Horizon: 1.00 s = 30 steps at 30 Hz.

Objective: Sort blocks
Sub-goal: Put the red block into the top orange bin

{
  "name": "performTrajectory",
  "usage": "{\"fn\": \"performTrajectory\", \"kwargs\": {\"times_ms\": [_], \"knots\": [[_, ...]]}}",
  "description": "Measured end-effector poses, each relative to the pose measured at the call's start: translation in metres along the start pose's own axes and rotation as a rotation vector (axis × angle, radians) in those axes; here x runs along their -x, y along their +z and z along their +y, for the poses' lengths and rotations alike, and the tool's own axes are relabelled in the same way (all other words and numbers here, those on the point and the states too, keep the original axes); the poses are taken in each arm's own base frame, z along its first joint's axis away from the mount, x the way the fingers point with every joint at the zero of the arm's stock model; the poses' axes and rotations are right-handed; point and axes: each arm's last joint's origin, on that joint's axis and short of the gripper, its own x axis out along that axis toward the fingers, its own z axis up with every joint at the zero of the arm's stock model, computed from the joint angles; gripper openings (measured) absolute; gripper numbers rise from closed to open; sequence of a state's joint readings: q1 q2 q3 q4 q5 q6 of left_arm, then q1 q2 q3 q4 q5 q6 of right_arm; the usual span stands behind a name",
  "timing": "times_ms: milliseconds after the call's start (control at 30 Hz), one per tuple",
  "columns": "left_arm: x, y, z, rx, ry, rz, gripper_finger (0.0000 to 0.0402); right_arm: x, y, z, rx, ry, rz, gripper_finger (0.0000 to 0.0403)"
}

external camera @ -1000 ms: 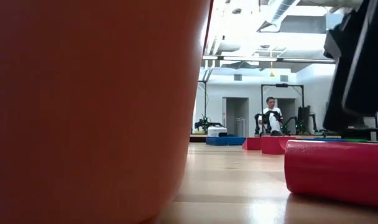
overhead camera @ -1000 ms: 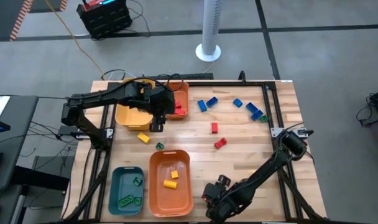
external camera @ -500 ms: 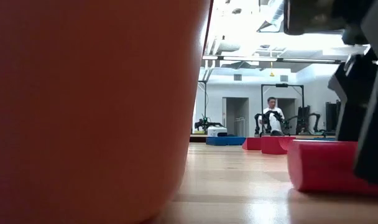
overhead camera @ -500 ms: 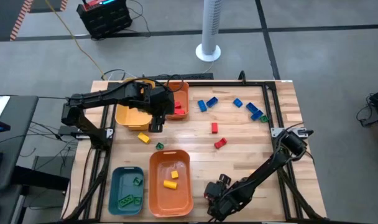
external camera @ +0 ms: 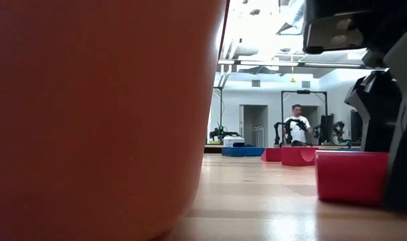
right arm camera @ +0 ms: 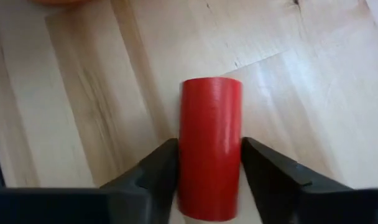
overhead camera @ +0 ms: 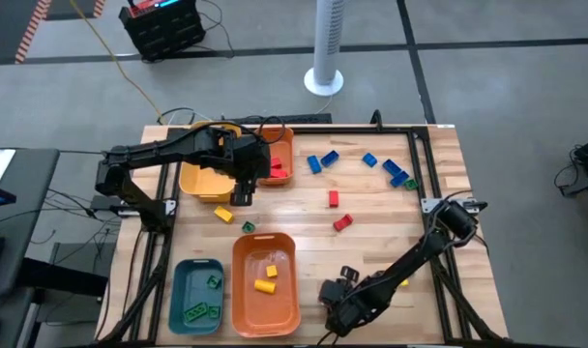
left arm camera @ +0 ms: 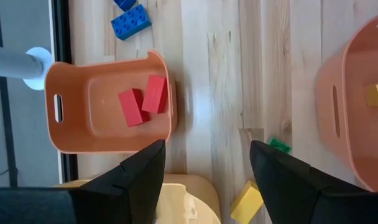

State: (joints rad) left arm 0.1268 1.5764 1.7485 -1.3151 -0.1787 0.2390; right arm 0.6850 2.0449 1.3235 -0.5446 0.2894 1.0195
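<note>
Near the table's front edge, right of the large orange bin (overhead camera: 266,282): right gripper (right arm camera: 209,167) low over the wood, fingers (right arm camera: 153,169) either side of a red cylinder block (right arm camera: 210,163) lying on the table (overhead camera: 371,208), pads touching or all but touching its flanks; lift not evident. Same cylinder at far right of the low view (external camera: 351,177), resting on the table with dark gripper parts just beside it.

Farther back, on the left half: left gripper (left arm camera: 206,163) hovering above bare wood between the yellow bin (overhead camera: 202,179) and the small orange bin (left arm camera: 108,102), fingers (left arm camera: 139,171) spread fairly wide, holding nothing.

Small orange bin: two red blocks (left arm camera: 144,101) side by side, touching. Large orange bin: two yellow blocks (overhead camera: 266,278). Teal bin (overhead camera: 196,295), left of the large orange bin: green blocks (overhead camera: 202,309).

Loose on the table:
- yellow block (overhead camera: 223,214) and small green block (overhead camera: 248,227), near each other, between the yellow bin and the large orange bin.
- two red blocks (overhead camera: 338,210) mid-table, apart from each other.
- blue blocks (overhead camera: 321,159) at the back, right of the small orange bin.
- more blue blocks (overhead camera: 391,168) toward the back right, one green block (overhead camera: 411,183) touching the last of them.

Beyond the table in the low view: a seated person (external camera: 297,128), far off.
</note>
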Motion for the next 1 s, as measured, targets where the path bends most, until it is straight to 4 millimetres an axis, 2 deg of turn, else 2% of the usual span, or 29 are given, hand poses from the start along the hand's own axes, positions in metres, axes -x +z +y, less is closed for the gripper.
{"fn": "performTrajectory", "kwargs": {"times_ms": [100, 200, 333, 533, 800, 1000], "knots": [[0.0, 0.0, 0.0, 0.0, 0.0, 0.001, 0.0228, 0.0, 0.003, -0.003, 0.007, 0.011, 0.036, 0.0144], [0.0, 0.0, 0.0, 0.0, 0.0, 0.001, 0.0228, 0.008, 0.007, -0.008, 0.022, 0.01, 0.067, 0.0106], [0.0, 0.0, 0.0, 0.021, 0.0, 0.0, 0.0228, 0.03, 0.013, -0.031, 0.084, -0.09, 0.138, 0.0105], [0.002, 0.004, -0.002, 0.088, -0.008, -0.044, 0.0228, 0.077, 0.035, -0.066, 0.218, -0.173, 0.153, 0.0105], [0.015, 0.009, -0.006, 0.254, -0.014, -0.155, 0.0228, 0.131, 0.077, -0.127, 0.38, -0.165, 0.105, 0.0108], [0.023, 0.009, -0.015, 0.33, -0.033, -0.187, 0.0228, 0.157, 0.111, -0.177, 0.386, -0.163, -0.024, 0.0108]]}}
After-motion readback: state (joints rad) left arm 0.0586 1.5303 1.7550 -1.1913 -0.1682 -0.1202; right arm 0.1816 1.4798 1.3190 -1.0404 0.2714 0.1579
